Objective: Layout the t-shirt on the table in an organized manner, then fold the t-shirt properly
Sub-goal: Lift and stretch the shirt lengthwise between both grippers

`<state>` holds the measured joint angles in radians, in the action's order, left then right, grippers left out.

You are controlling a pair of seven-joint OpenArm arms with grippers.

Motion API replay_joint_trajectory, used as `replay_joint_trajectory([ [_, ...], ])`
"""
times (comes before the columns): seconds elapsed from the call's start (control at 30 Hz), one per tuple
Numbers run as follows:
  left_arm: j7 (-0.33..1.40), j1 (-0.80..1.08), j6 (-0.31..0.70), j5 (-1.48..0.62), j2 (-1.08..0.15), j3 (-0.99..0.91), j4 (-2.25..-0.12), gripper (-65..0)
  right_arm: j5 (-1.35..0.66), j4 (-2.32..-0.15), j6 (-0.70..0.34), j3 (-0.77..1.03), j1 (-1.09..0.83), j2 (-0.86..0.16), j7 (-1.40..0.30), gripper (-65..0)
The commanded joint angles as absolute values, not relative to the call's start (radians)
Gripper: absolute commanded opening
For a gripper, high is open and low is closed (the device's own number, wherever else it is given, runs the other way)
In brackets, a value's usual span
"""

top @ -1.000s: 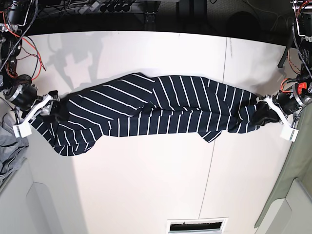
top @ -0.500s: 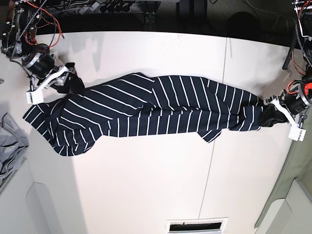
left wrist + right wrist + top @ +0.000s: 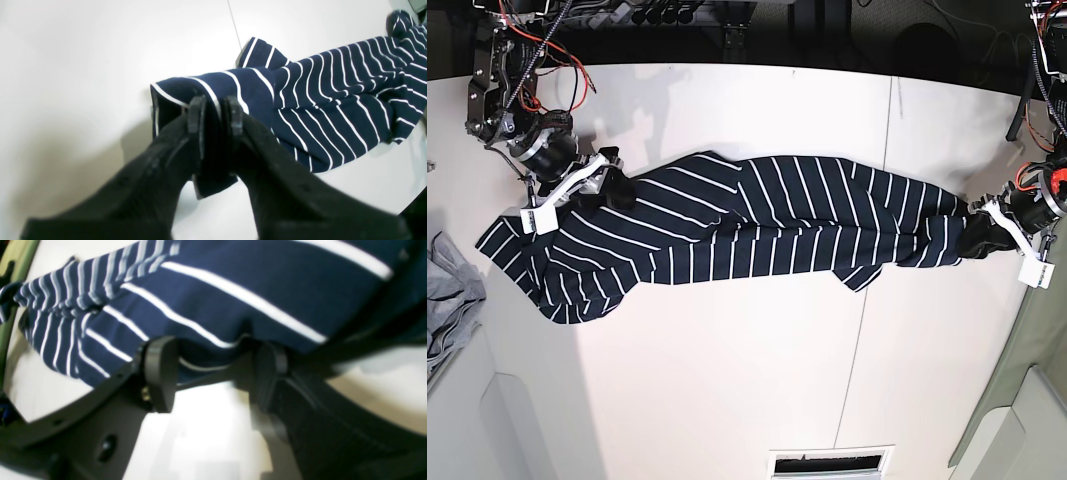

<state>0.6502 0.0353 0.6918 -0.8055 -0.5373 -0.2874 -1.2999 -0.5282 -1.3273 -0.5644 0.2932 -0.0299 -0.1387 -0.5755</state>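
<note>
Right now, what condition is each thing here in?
striped t-shirt: bunched lengthwise, not yet flat, held at one end.
left gripper: shut on the shirt's edge.
right gripper: jaws wide, a fold of shirt between them.
grey cloth: crumpled at the table's edge.

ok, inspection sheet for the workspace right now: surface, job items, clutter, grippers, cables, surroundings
Surface: white table, thin dark seam, bare in front.
Job's things: t-shirt stretched lengthwise, rumpled, not flat.
Clutter: grey cloth at the base view's left edge.
Grippers: left gripper shut on a shirt end; right gripper spread, shirt fabric between its jaws, contact unclear.
Cables: red and black wires on the right arm.
Surroundings: green panel, floor vent.
</note>
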Motion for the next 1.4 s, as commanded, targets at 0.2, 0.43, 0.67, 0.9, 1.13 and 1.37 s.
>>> replay_joint_trajectory([
  [0.2,0.628,0.02,0.698,-0.827,-0.559,-0.295,-1.314,-52.7,-0.56,-1.305,-0.573,0.296,0.014,-0.146,-0.553,-30.9],
  [0.43,0.626,0.02,0.698,-0.826,-0.559,-0.295,-1.314,-52.7,-0.588,-1.305,-0.584,0.296,0.014,-0.147,-0.537,-65.0],
  [0.67,0.625,0.019,0.698,-0.799,-0.561,-0.295,-1.314,-62.9,-0.651,-1.381,-0.584,0.298,0.014,-0.149,-0.57,-65.0],
  [0.9,0.73,0.025,0.698,-0.939,-0.607,-0.297,-1.365,-65.0,-0.656,-1.641,-0.584,0.351,0.001,-0.156,-0.791,-65.0],
  [1.13,0.903,0.112,0.698,-1.098,-0.632,-0.442,-1.544,-65.0,-0.714,-1.801,-0.583,0.424,-0.128,-0.268,-0.809,-65.0],
  [1.37,1.048,0.268,0.698,-1.309,-0.632,-0.615,-1.618,-65.0,-0.778,-1.83,-0.584,0.524,-0.267,-0.319,-0.812,-65.0],
])
